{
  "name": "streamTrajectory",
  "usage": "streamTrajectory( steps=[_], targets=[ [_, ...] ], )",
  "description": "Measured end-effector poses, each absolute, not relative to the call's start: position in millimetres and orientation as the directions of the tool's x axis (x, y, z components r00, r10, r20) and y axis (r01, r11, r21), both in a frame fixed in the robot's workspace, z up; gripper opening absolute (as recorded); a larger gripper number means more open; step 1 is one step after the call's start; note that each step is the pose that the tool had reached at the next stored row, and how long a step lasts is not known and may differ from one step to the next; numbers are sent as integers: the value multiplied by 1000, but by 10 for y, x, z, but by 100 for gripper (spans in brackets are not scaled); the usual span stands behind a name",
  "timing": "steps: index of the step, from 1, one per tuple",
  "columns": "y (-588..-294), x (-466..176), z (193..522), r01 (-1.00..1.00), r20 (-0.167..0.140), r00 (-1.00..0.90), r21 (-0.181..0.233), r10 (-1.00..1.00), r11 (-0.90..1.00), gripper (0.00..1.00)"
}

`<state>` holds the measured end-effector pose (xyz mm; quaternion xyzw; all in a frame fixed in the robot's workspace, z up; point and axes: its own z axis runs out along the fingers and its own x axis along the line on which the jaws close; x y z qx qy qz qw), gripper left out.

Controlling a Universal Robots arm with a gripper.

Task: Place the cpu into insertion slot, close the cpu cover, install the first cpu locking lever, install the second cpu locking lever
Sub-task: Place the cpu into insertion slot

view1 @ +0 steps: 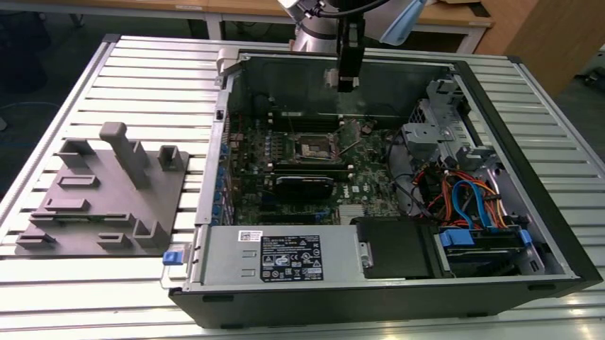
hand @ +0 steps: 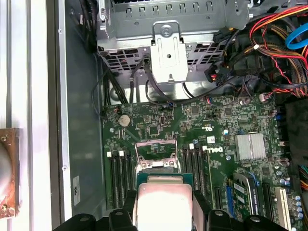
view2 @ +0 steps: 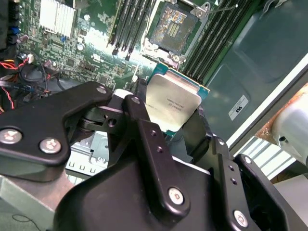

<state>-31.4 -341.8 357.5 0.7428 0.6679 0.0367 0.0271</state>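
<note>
Black end effector (view2: 169, 118) pinches the cpu (view2: 174, 98) by two opposite edges, holding it above the green board (view2: 91, 43), near the open slot (view2: 173, 26), inside the case (view1: 378, 308) on the table (view1: 142, 71).

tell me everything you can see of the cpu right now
The cpu is a flat square chip with a dull silver metal top that bears faint print, and a thin green border around it. The gripper clamps it by two opposite edges between black fingers. It hangs tilted above the green board, short of the insertion slot and not touching it. The slot's contacts lie bare.
</note>
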Motion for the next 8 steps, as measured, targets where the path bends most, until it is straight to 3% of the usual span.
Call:
streamTrajectory(
  steps=[8],
  targets=[
    [-3419, -315, 3571, 992, 18, 99, 78, 995, -100, 54]
  ],
)
